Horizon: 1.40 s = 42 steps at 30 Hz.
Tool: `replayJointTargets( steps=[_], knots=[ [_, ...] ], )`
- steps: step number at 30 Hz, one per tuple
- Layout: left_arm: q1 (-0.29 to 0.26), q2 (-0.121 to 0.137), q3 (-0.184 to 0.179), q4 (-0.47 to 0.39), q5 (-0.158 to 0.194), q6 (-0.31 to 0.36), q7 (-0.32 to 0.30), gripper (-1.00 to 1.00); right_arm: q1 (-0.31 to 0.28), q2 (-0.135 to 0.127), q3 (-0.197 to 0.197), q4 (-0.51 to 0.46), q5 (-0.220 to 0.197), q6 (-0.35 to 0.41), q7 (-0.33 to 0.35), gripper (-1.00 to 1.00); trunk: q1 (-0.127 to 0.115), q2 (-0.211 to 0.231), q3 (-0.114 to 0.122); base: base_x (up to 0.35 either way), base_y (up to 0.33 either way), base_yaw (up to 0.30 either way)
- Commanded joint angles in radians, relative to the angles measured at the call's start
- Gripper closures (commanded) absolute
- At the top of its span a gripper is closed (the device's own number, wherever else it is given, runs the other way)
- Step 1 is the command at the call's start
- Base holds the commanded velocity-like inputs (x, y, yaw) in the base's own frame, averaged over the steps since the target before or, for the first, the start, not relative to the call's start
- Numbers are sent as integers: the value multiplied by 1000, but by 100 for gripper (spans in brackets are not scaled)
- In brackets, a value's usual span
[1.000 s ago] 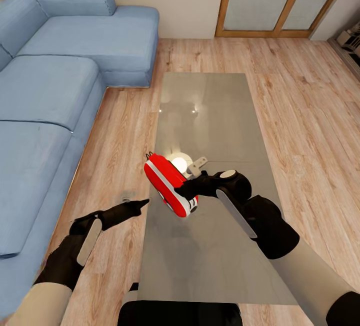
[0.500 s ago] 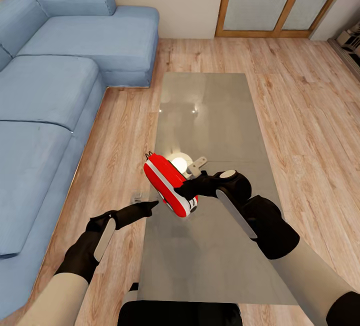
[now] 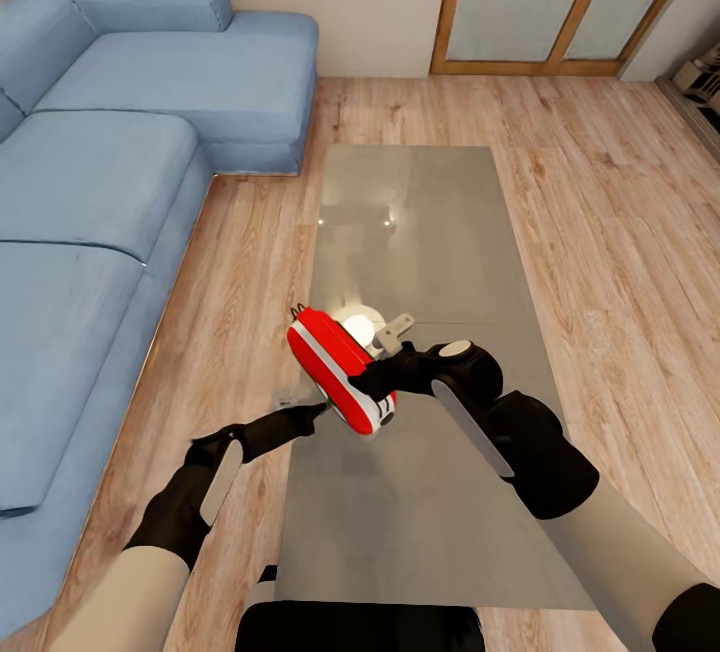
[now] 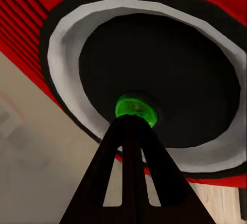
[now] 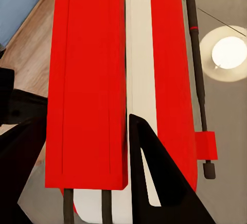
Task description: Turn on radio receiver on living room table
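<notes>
— Two grippers engaged. Position of the radio receiver?

— Raised on edge above the near part of the table, long axis slanting from the sofa side down toward the right arm. Dial face turned toward the left arm.

— Right gripper?

— Clamped across the red body at the white band; one finger pressed flat against the casing. Firm hold, by the look of it.

— Left gripper?

— Nearer the dial. Fingers brought together into one point, nothing held. Tip directly at a green button off the dial's centre; touching or just short, cannot tell.

— Next move?

— Likely a short straight press into that button, along the left gripper's own line.
</notes>
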Motion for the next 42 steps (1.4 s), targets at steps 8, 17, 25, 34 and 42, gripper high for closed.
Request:
replayJointTargets(
  steps=[8,17,25,34,42],
  knots=[
    [-2,-26,-1,-1,-1,-4,0,100,0,0,0,0,-8,0,0,100,0,0,0,0,0,0],
    [-3,-19,-1,-12,-1,-2,-3,100,-1,-1,-5,3,-6,0,-2,100,0,0,0,0,0,0],
    [-1,109,3,-104,-1,7,-261,100,-1,-20,-99,16,105,0,-73,100,0,0,0,0,0,0],
    [-1,207,5,-103,1,10,-389,100,-1,-147,-162,3,112,0,-79,100,0,0,0,0,0,0],
    [-1,205,5,-100,3,10,-387,100,5,-289,-164,-30,-47,-8,-29,100,0,0,0,0,0,0]
  ],
)
